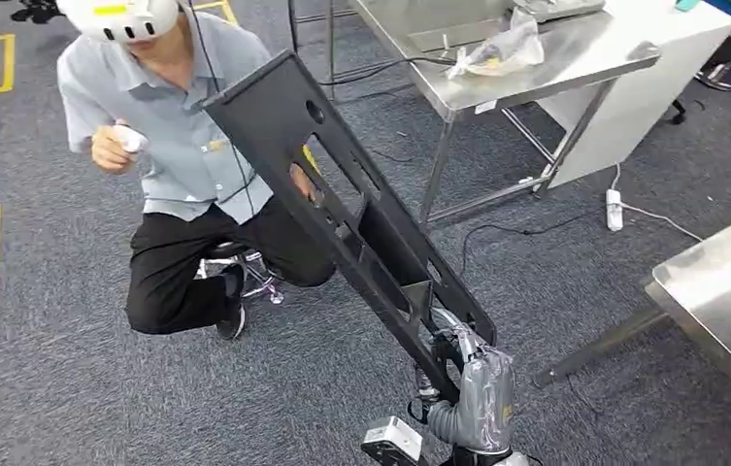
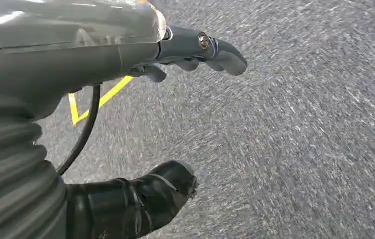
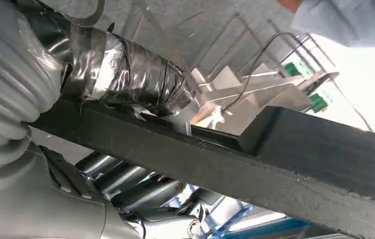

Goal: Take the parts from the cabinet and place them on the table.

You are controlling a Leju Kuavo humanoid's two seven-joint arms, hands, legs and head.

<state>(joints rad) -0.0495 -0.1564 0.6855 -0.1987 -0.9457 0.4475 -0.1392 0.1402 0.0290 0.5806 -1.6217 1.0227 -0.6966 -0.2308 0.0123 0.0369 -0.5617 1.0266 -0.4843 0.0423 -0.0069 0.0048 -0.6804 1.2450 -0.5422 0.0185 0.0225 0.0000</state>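
While the right hand (image 1: 468,383) grips its lower end, the long black part (image 1: 342,204) slants up and away across the head view, its far end reaching in front of a crouching person (image 1: 177,146) on the grey carpet (image 1: 70,388). The part is a flat panel with raised edges and several cut-out openings, held clear of the floor and well apart from both tables. In the right wrist view the thumb, wrapped in dark tape, lies over one face of the black part (image 3: 255,159) and the fingers (image 3: 125,181) curl under the other face, so the panel is clamped between them. A steel table (image 1: 526,58) bearing a clear plastic bag (image 1: 502,49) stands beyond the part; a second steel table (image 1: 720,291) shows at the right edge. The left hand (image 2: 175,114) hangs over carpet with its fingers apart, holding nothing.
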